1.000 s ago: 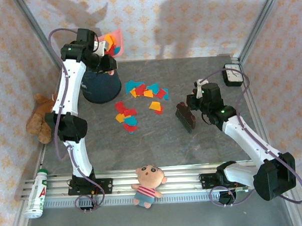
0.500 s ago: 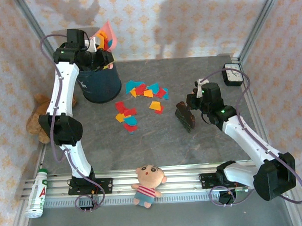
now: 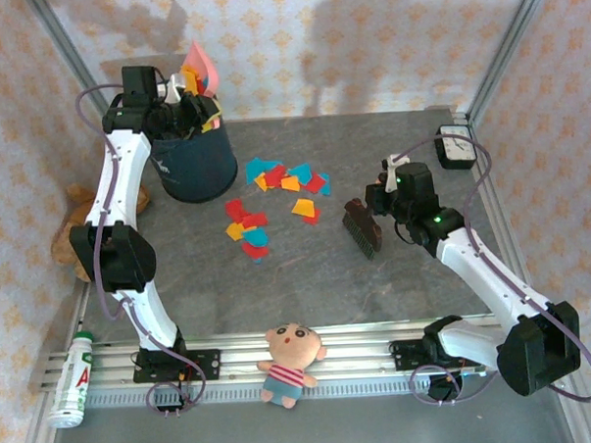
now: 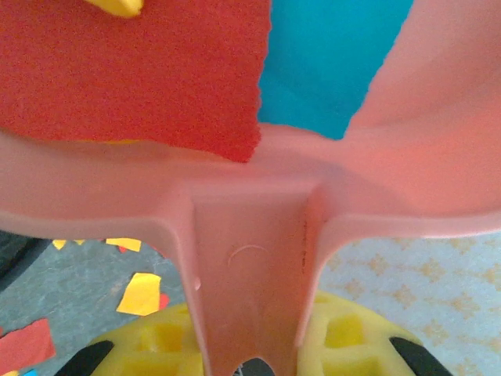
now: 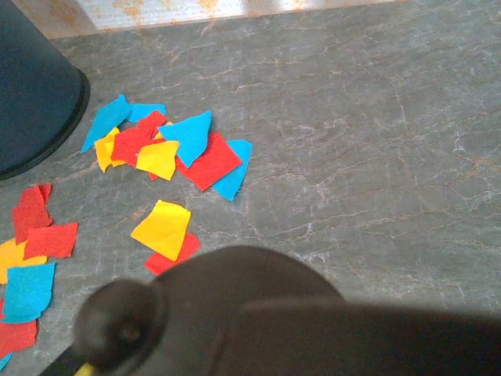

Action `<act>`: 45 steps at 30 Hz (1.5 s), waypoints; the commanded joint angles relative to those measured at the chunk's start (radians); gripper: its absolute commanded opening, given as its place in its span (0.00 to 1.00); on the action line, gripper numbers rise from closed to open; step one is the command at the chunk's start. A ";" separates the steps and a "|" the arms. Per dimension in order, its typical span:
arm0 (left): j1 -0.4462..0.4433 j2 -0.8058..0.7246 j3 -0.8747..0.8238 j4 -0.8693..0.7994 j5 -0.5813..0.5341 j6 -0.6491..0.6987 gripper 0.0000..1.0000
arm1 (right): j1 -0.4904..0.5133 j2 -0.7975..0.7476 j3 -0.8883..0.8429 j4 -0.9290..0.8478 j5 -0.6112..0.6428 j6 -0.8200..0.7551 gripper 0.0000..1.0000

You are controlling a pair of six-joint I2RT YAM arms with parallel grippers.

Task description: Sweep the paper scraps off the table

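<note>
On table (image 3: 420,147), paper scraps (image 3: 286,176), brush (image 3: 363,228), raised dustpan (image 3: 198,59)

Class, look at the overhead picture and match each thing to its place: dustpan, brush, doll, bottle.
Things:
1. pink dustpan
2. brush
3. doll
4. bottle

Places:
A. lying on the front rail
B. tipped above the dark bin
C. right of the paper scraps
D. lying at the near-left corner

Pairs: 1-B, 2-C, 3-A, 4-D

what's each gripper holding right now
left gripper: shut on the pink dustpan
right gripper: shut on the brush
</note>
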 commanded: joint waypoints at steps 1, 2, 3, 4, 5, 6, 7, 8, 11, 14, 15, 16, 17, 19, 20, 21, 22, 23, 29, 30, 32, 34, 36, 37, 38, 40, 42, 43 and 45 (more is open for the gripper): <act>0.015 -0.056 -0.038 0.169 0.061 -0.110 0.00 | 0.005 -0.025 0.019 0.022 0.016 0.015 0.00; 0.017 -0.059 -0.051 0.189 0.067 -0.130 0.00 | 0.004 -0.024 0.019 0.022 0.016 0.015 0.00; 0.017 -0.063 -0.067 0.219 0.070 -0.153 0.00 | 0.004 -0.023 0.019 0.021 0.015 0.015 0.00; 0.019 -0.066 -0.081 0.244 0.074 -0.173 0.00 | 0.005 -0.023 0.019 0.019 0.015 0.015 0.00; 0.019 -0.070 -0.093 0.261 0.076 -0.188 0.00 | 0.004 -0.022 0.019 0.020 0.015 0.015 0.00; 0.020 -0.076 -0.107 0.283 0.076 -0.204 0.00 | 0.005 -0.022 0.019 0.019 0.016 0.016 0.00; 0.020 -0.081 -0.122 0.306 0.077 -0.223 0.00 | 0.004 -0.020 0.018 0.019 0.016 0.016 0.00; 0.021 -0.085 -0.137 0.330 0.081 -0.240 0.00 | 0.005 -0.020 0.018 0.018 0.017 0.018 0.00; 0.024 -0.101 -0.196 0.462 0.102 -0.344 0.00 | 0.004 -0.016 0.018 0.018 0.018 0.022 0.00; 0.027 -0.114 -0.242 0.553 0.105 -0.418 0.00 | 0.004 -0.017 0.019 0.018 0.018 0.021 0.00; 0.027 -0.118 -0.256 0.574 0.104 -0.436 0.00 | 0.004 -0.016 0.019 0.017 0.019 0.022 0.00; 0.028 -0.121 -0.271 0.597 0.103 -0.455 0.00 | 0.005 -0.016 0.019 0.016 0.019 0.022 0.00; 0.028 -0.124 -0.283 0.621 0.104 -0.473 0.00 | 0.004 -0.016 0.019 0.013 0.021 0.022 0.00; 0.031 -0.133 -0.321 0.686 0.103 -0.526 0.00 | 0.004 -0.014 0.019 0.011 0.024 0.022 0.00; 0.033 -0.135 -0.336 0.722 0.106 -0.552 0.00 | 0.005 -0.014 0.019 0.011 0.025 0.022 0.00; 0.034 -0.138 -0.355 0.760 0.105 -0.581 0.00 | 0.004 -0.014 0.019 0.011 0.027 0.024 0.00; 0.036 -0.142 -0.373 0.797 0.103 -0.607 0.00 | 0.004 -0.014 0.018 0.011 0.030 0.026 0.00; 0.035 -0.144 -0.386 0.822 0.102 -0.627 0.00 | 0.004 -0.013 0.018 0.012 0.032 0.026 0.00; 0.037 -0.156 -0.468 1.033 0.099 -0.793 0.00 | 0.004 -0.009 0.017 0.012 0.033 0.028 0.00; 0.037 -0.162 -0.488 1.075 0.095 -0.824 0.00 | 0.004 -0.008 0.018 0.011 0.034 0.030 0.00; 0.037 -0.174 -0.529 1.148 0.082 -0.878 0.00 | 0.004 -0.008 0.019 0.010 0.035 0.032 0.00; 0.037 -0.182 -0.555 1.210 0.074 -0.916 0.00 | 0.005 -0.010 0.018 0.014 0.036 0.033 0.00; 0.037 -0.190 -0.580 1.255 0.067 -0.950 0.00 | 0.004 -0.007 0.019 0.016 0.035 0.032 0.00; 0.037 -0.192 -0.592 1.274 0.063 -0.965 0.00 | 0.004 -0.006 0.019 0.016 0.035 0.033 0.00; 0.037 -0.195 -0.607 1.301 0.058 -0.984 0.00 | 0.004 -0.004 0.021 0.015 0.035 0.032 0.00; 0.037 -0.196 -0.632 1.367 0.050 -1.034 0.00 | 0.004 -0.003 0.021 0.019 0.032 0.034 0.00; 0.037 -0.189 -0.657 1.467 0.035 -1.112 0.00 | 0.003 0.001 0.021 0.019 0.030 0.036 0.00; 0.037 -0.183 -0.665 1.516 0.028 -1.153 0.00 | 0.005 0.001 0.021 0.018 0.031 0.036 0.00; 0.036 -0.169 -0.681 1.607 0.011 -1.236 0.00 | 0.004 0.001 0.021 0.018 0.035 0.035 0.00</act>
